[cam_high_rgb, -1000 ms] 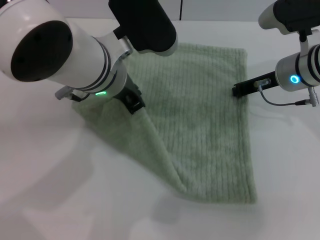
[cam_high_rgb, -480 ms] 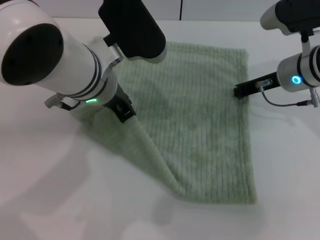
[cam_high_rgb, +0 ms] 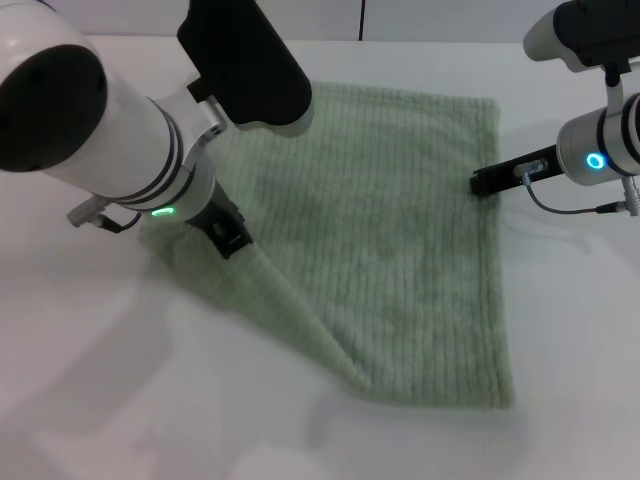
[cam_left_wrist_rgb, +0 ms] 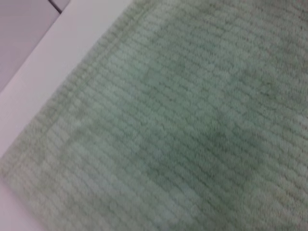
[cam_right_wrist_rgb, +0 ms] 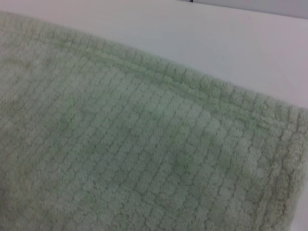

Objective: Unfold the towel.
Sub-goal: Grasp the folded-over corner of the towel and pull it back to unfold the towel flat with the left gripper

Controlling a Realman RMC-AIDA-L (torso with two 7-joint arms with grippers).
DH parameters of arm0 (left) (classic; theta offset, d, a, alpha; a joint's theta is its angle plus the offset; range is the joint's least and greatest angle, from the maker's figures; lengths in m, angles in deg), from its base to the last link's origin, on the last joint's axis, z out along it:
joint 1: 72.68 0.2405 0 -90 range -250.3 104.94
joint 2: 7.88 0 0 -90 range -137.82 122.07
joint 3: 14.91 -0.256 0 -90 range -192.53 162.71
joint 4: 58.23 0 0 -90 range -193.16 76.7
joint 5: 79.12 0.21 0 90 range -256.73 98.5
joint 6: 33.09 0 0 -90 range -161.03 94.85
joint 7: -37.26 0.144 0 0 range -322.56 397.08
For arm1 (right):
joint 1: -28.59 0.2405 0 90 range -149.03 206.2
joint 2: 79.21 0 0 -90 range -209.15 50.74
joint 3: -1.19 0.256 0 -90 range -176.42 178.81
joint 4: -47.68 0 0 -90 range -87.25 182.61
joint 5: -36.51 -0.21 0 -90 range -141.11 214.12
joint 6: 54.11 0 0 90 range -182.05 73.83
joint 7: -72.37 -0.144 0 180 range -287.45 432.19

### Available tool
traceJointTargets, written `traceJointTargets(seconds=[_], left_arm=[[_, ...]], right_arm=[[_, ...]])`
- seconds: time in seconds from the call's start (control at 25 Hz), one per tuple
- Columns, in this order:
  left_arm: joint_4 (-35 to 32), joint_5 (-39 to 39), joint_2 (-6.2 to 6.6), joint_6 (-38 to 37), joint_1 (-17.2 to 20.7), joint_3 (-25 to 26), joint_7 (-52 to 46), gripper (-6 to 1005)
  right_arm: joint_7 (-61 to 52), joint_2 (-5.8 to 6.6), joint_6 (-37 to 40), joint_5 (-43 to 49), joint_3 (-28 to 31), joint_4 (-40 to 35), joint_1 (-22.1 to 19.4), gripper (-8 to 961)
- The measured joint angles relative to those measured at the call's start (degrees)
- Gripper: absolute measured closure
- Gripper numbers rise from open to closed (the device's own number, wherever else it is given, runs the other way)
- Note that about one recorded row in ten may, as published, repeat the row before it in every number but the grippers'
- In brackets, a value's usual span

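The pale sage-green ribbed towel [cam_high_rgb: 400, 240] lies on the white table, with a raised fold running from its near edge up to my left gripper. My left gripper [cam_high_rgb: 228, 236] is at the towel's left side, shut on the upper layer and holding it a little above the table. My right gripper [cam_high_rgb: 483, 184] sits low at the towel's right hemmed edge. The left wrist view shows ribbed towel cloth [cam_left_wrist_rgb: 183, 125] and one hemmed border beside the table. The right wrist view shows the towel's hemmed edge [cam_right_wrist_rgb: 192, 82] lying flat.
The bare white table [cam_high_rgb: 150, 400] surrounds the towel on the left, near and right sides. My left arm's large white forearm [cam_high_rgb: 90, 120] covers the towel's far left corner. A cable [cam_high_rgb: 560, 208] hangs from the right wrist.
My left gripper has moved left and slightly nearer with the towel layer, drawing the fold out to the left. The right gripper has stayed almost still at the right edge.
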Motion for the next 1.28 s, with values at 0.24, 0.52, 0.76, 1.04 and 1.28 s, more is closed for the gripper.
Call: traceJointTargets(seconds=[0.24,0.52,0.76,1.04,1.28], left_arm=[[0.4,0.0,0.16,2.3,0.9,0.4,0.0,944],[0.3,0.0,0.35,5.0,1.7,1.0,0.0,945],[-0.3,0.1,0.36,6.9,2.2,1.1,0.0,945],[-1.6,0.1,0.00,8.7,2.1,0.9,-0.6,912],[-1.4,0.1,0.34,10.5,2.2,-0.9,-0.6,878]], right_arm=[[0.0,0.00,0.0,0.0,0.0,0.0,-0.1,953],[0.0,-0.02,0.0,0.0,0.0,0.0,-0.1,953],[0.0,-0.02,0.0,0.0,0.0,0.1,-0.1,953],[0.0,-0.02,0.1,0.0,0.0,0.0,-0.1,954],[0.0,-0.02,0.1,0.0,0.0,0.0,-0.1,954]])
